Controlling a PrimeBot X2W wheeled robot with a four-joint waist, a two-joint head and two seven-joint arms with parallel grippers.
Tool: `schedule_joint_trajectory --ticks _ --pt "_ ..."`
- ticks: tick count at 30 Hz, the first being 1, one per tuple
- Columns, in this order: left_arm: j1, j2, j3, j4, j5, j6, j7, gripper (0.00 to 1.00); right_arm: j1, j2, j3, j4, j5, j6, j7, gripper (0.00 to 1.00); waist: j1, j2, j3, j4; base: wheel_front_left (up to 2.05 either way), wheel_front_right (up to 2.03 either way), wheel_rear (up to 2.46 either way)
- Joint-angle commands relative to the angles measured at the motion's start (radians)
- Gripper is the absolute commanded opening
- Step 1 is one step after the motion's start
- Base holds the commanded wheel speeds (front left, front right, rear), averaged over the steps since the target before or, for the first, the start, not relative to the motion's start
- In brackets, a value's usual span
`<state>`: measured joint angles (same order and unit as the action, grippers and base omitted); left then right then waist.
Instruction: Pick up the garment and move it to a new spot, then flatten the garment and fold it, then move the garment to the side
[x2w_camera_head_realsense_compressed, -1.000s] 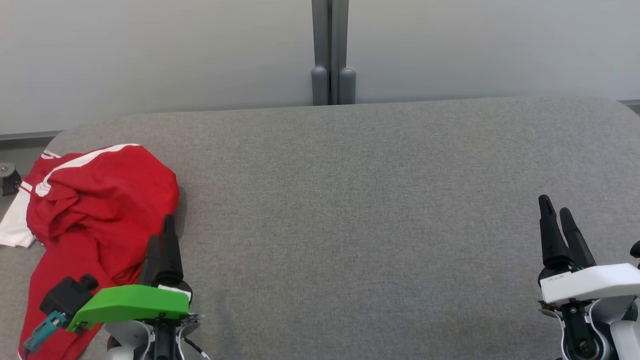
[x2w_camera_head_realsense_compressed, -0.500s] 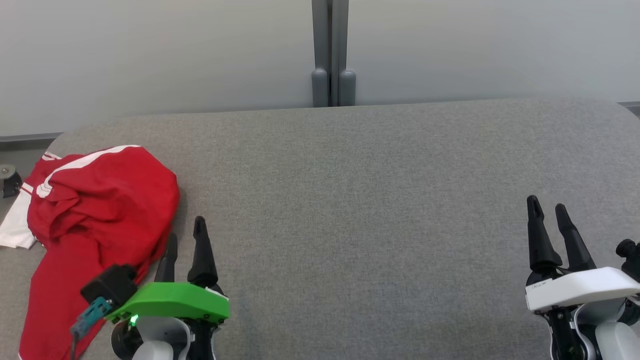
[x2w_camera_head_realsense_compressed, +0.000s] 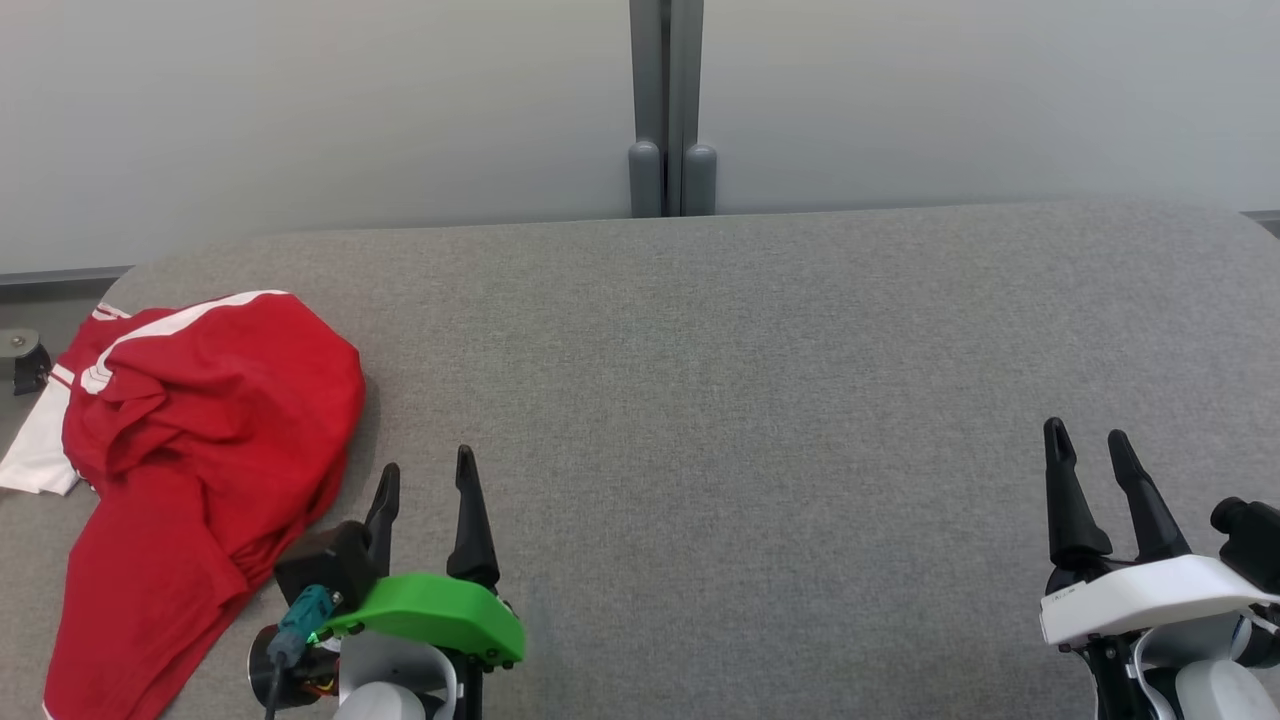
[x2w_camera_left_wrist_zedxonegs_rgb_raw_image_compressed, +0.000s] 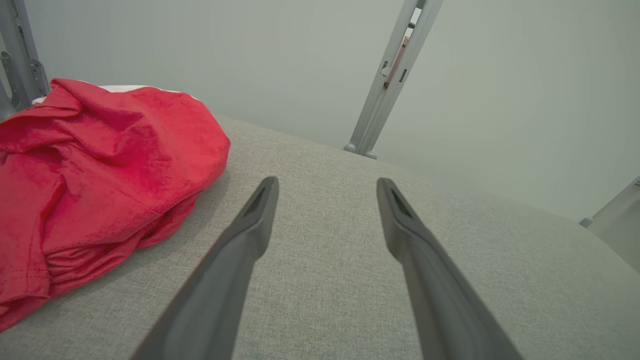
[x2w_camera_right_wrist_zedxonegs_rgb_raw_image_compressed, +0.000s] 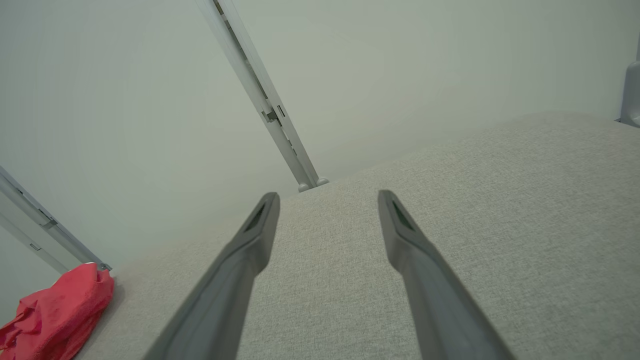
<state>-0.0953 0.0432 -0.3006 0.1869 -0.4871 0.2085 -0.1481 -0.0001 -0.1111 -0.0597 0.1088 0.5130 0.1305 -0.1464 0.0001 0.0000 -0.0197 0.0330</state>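
Observation:
The garment (x2w_camera_head_realsense_compressed: 200, 440) is a red shirt with white stripes, lying crumpled at the left end of the grey table (x2w_camera_head_realsense_compressed: 760, 400). It also appears at the left in the left wrist view (x2w_camera_left_wrist_zedxonegs_rgb_raw_image_compressed: 95, 180) and far off at the lower left in the right wrist view (x2w_camera_right_wrist_zedxonegs_rgb_raw_image_compressed: 60, 310). My left gripper (x2w_camera_head_realsense_compressed: 427, 475) stands open just right of the garment, apart from it, with nothing between its fingers. My right gripper (x2w_camera_head_realsense_compressed: 1085, 445) is open and empty near the table's right end, far from the garment.
A pale wall with a grey vertical post (x2w_camera_head_realsense_compressed: 666, 110) runs behind the table. The garment's lower part reaches the table's left front edge. A small dark fitting (x2w_camera_head_realsense_compressed: 22, 360) sits off the table's left end.
My left gripper has moved right, off the garment's edge onto bare table. My right gripper has drawn back slightly toward the front edge. The garment has kept its shape.

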Motion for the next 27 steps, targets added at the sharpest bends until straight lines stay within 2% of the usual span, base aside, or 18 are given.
schedule_joint_trajectory --ticks 1,16,27 --pt "-0.025 0.007 -0.014 -0.005 0.037 0.014 -0.010 1.00 0.005 -0.006 -0.001 -0.005 -0.022 0.000 -0.012 1.00 0.0000 0.0000 0.000 0.002 0.00 0.00 0.00" --pt "-0.035 0.009 -0.080 -0.005 0.180 0.075 -0.045 1.00 0.011 -0.028 0.018 -0.012 -0.115 0.000 -0.047 1.00 0.0000 0.0000 -0.001 0.013 0.00 0.00 0.00" --pt "-0.012 0.008 -0.093 -0.004 0.214 0.078 -0.052 1.00 0.012 -0.016 0.020 -0.008 -0.154 0.000 -0.054 1.00 0.0000 0.0000 -0.004 0.013 0.00 0.00 0.00"
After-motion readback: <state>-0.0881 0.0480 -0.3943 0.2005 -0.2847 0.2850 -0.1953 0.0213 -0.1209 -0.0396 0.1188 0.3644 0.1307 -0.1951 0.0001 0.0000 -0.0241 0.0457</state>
